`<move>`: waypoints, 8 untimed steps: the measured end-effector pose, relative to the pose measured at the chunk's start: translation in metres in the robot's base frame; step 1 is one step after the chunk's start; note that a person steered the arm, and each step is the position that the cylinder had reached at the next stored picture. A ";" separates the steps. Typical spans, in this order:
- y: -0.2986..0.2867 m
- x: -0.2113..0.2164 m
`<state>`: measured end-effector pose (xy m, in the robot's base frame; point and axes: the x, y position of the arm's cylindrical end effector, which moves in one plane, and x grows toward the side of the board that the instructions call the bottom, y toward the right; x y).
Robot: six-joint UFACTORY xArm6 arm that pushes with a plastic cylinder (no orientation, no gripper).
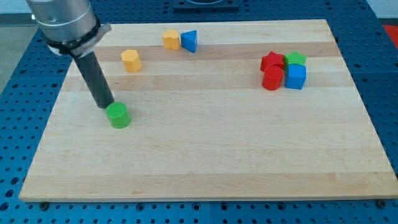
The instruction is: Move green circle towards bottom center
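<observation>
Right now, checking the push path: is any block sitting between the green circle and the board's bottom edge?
No: below the green circle only bare board shows.
</observation>
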<state>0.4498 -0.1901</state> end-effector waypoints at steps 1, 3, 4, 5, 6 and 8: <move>0.046 0.022; 0.085 0.043; 0.069 0.031; 0.038 0.018; 0.034 0.027; 0.088 0.076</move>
